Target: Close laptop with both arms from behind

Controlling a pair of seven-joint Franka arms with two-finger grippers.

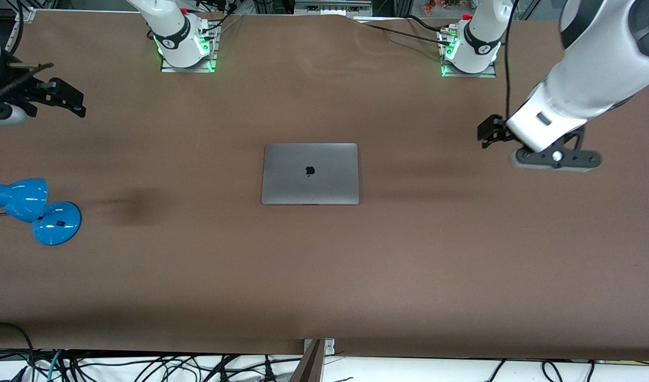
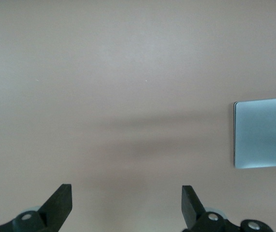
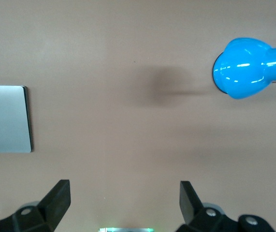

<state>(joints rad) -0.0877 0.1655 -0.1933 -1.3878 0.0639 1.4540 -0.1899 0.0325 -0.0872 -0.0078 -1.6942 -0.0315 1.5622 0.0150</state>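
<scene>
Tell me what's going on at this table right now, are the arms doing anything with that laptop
Nothing is being handled. The laptop lies shut and flat mid-table, logo up. Both grippers hang open and empty above bare table: the left gripper toward the left arm's end, the right gripper toward the right arm's end, each well clear of the laptop. A blue desk lamp sits near the right arm's end.

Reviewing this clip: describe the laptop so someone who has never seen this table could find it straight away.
Start from the brown table and look to its middle, between the two arms' ends. There lies the laptop, flat with its lid shut. It is a slim grey metal slab with a black apple logo, unlike the rounded blue desk lamp at the right arm's end.
</scene>
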